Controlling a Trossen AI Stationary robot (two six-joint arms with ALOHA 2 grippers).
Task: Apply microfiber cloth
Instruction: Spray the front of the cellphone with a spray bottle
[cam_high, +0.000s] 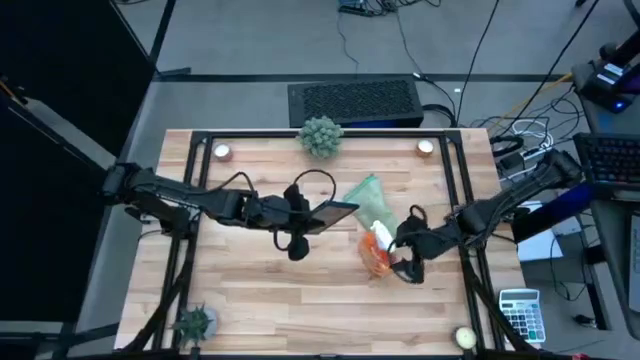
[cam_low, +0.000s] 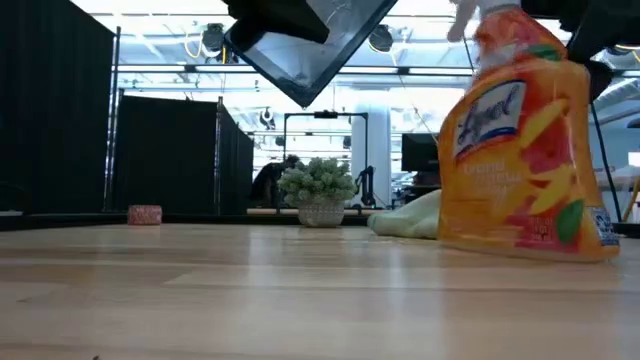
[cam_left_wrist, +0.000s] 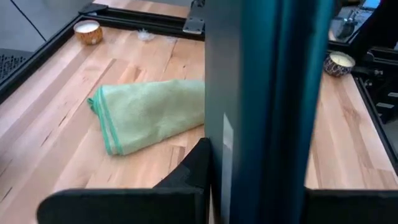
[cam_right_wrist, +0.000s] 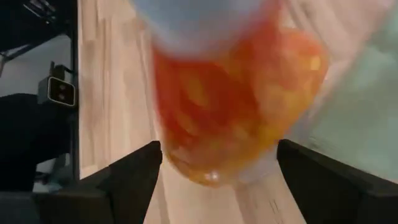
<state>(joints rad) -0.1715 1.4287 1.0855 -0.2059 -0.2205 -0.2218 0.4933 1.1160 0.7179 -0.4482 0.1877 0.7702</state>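
Left end effector is holding the tablet clamped above the middle of the tabletop, seen from above, while the right end effector is open at the bottle just right of it. The cloth is lying folded on the wood between the two, toward the far side, its near end just beside the bottle's white top. A plant is sitting at the far edge.

From table height, the tablet is hanging tilted in the air, and the bottle is standing on the wood with the cloth lying behind it.

Past the left wrist, the tablet is standing edge-on, close up, with the cloth lying beyond it.

Past the right wrist, the bottle is sitting blurred between the two dark fingers.
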